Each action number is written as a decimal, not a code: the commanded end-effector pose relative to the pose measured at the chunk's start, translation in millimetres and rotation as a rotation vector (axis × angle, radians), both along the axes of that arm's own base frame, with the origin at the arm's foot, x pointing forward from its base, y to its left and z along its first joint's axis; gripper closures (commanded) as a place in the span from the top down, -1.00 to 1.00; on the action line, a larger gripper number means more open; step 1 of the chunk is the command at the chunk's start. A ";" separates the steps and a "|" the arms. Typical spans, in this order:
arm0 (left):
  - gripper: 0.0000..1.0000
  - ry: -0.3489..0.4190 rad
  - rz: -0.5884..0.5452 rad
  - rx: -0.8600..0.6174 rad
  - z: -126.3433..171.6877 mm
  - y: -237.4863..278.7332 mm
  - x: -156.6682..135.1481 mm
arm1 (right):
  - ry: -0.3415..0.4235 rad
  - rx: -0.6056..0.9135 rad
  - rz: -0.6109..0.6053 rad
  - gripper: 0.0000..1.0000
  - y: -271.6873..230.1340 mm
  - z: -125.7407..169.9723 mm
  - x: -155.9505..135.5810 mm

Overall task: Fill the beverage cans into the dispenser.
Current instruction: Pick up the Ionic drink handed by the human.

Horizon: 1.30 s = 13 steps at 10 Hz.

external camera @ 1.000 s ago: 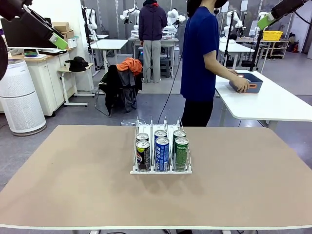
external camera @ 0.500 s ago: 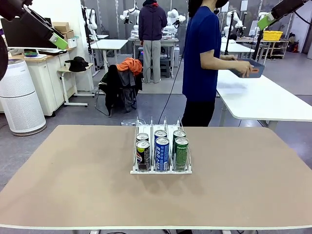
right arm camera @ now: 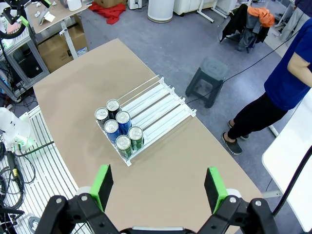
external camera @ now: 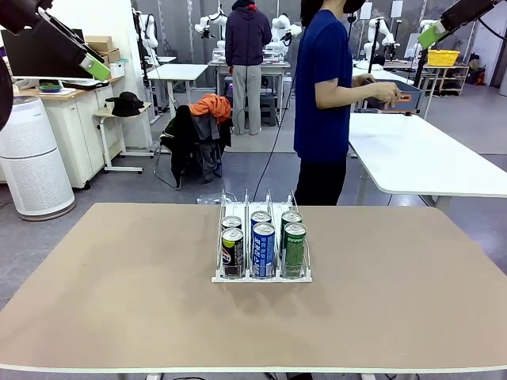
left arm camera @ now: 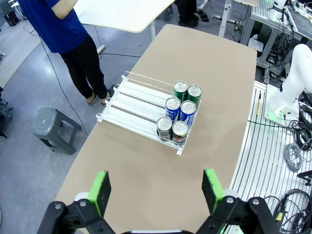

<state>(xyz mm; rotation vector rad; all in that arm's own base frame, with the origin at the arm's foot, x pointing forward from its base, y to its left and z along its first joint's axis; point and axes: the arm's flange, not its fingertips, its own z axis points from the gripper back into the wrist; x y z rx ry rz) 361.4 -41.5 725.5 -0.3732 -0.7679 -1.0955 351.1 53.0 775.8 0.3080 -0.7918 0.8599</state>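
Left gripper (left arm camera: 157, 191) and right gripper (right arm camera: 159, 187) hang high, jaws spread wide, holding nothing. Six cans (external camera: 261, 241) stand two per lane at the near end of the dispenser (external camera: 261, 278), mid-table (external camera: 119, 301); a person (external camera: 321, 87) stands beyond.

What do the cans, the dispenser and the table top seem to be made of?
The beverage cans: metal, probably aluminium, by the shiny silver tops; glossy printed sides. The dispenser: white base, likely plastic, with thin clear or wire dividers. The table top: matte beige, perhaps laminate; no grain shows.
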 end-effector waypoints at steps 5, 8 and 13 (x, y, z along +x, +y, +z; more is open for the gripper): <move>1.00 0.012 0.006 -0.008 0.1 0.5 -0.7 | 0.000 0.000 0.001 1.00 0.4 -0.3 -1.3; 1.00 0.012 0.006 -0.008 0.1 0.5 -0.7 | 0.000 0.000 0.001 1.00 0.4 -0.3 -1.3; 1.00 0.012 0.006 -0.008 0.1 0.5 -0.7 | 0.000 0.000 0.001 1.00 0.4 -0.3 -1.3</move>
